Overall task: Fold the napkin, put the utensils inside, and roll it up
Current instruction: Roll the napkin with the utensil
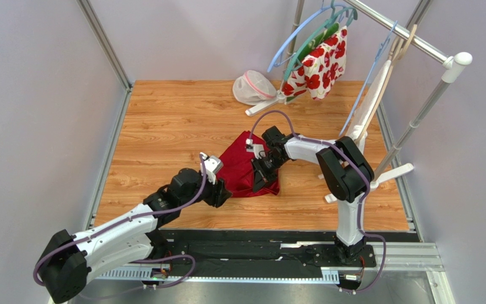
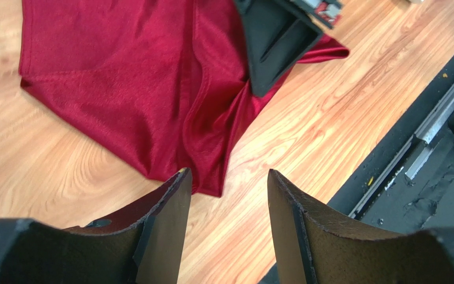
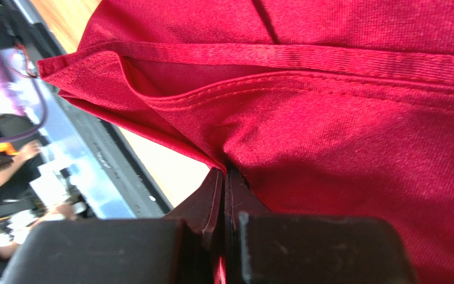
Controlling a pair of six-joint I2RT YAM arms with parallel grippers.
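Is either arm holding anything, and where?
Right arm: jaws pinch the red napkin at a hemmed edge. Left arm: jaws open, nothing held.

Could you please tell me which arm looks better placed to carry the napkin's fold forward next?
The right, probably: the right claw is shut on a hemmed edge of the napkin, ready to draw it over. The left claw stands open beside a corner of the cloth, holding nothing.

A red-flowered white cloth (image 1: 320, 63) hangs from the rack (image 1: 429, 46), white bag (image 1: 252, 87) nearby.
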